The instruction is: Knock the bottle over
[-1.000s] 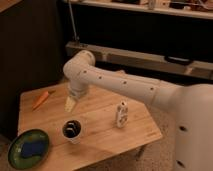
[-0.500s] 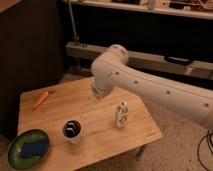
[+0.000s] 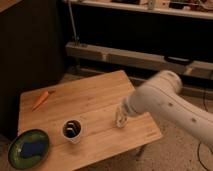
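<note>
The bottle [image 3: 120, 120], one slim white plastic one, stands upright near the right end of the desk [image 3: 95, 97], its top hidden by the gripper [image 3: 124, 108]. Whether the gripper is parted or closed cannot be told. One white cup [image 3: 73, 131] with a dark inside stands to the left. One round green plate [image 3: 20, 155] holds a blue piece [image 3: 34, 148]. One orange carrot [image 3: 41, 99] lies on the pale wood.
</note>
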Robot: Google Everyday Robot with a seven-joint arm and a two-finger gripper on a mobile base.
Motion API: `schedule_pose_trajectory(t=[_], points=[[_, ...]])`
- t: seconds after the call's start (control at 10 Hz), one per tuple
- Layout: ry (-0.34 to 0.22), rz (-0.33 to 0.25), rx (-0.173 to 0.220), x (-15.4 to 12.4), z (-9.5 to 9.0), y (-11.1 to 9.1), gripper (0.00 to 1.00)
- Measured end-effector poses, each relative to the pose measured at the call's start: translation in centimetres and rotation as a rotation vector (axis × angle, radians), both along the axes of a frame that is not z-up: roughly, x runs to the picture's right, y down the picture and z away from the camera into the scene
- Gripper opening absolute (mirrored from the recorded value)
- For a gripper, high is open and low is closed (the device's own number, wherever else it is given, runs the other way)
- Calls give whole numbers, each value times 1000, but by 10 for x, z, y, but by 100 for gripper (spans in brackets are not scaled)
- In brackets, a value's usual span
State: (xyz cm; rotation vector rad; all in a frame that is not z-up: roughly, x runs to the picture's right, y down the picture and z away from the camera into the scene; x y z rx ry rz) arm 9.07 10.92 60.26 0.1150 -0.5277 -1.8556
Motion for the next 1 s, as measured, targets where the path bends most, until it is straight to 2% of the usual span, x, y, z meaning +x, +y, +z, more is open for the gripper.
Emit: schedule_pose_trajectory(t=[0.2,0.4,0.6,0.8,1.0], points=[[-7,129,18,16,-11,32,0],[-35,194,45,18,0,49,0],[-49,218,92,9,17,53,0],[-17,207,125,6,26,47,0],[29,189,132,13,34,34,0]])
